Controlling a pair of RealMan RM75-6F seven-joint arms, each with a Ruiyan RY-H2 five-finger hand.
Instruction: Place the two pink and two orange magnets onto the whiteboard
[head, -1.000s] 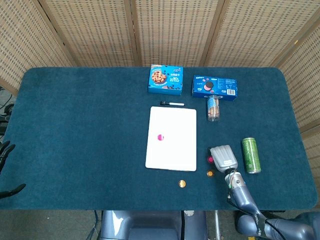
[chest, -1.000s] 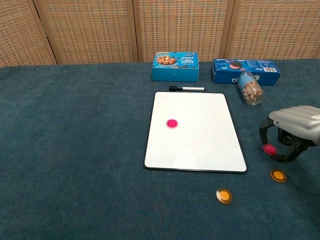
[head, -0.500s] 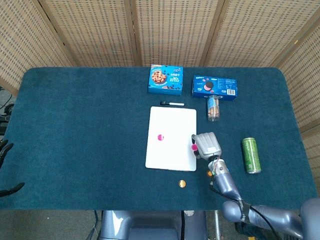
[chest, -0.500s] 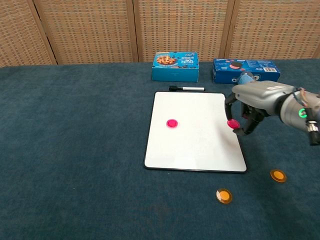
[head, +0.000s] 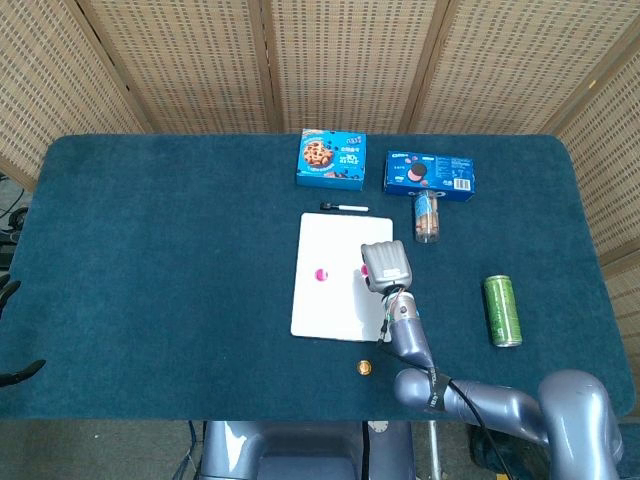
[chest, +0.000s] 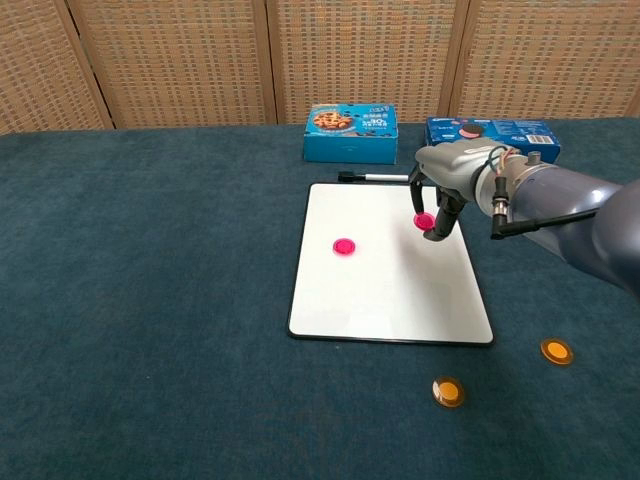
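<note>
The whiteboard (chest: 385, 295) (head: 335, 305) lies flat mid-table. One pink magnet (chest: 345, 246) (head: 320, 273) sits on its left half. My right hand (chest: 446, 178) (head: 385, 265) hovers over the board's upper right part and pinches the second pink magnet (chest: 425, 221) (head: 365, 270) just above the surface. Two orange magnets lie on the cloth in front of the board: one (chest: 448, 391) (head: 365, 367) near its front right corner, the other (chest: 557, 351) further right. Only the dark fingertips of my left hand (head: 8, 290) show at the far left edge, spread and holding nothing.
A black marker (chest: 373, 177) lies along the board's far edge. Behind it stand a blue cookie box (chest: 351, 133) and an Oreo box (chest: 490, 140). A snack tube (head: 427, 217) lies right of the board, and a green can (head: 502, 310) further right.
My right hand lifted the pink magnet off the cloth at the right and carried it left and away over the whiteboard. The other magnets stayed where they were.
</note>
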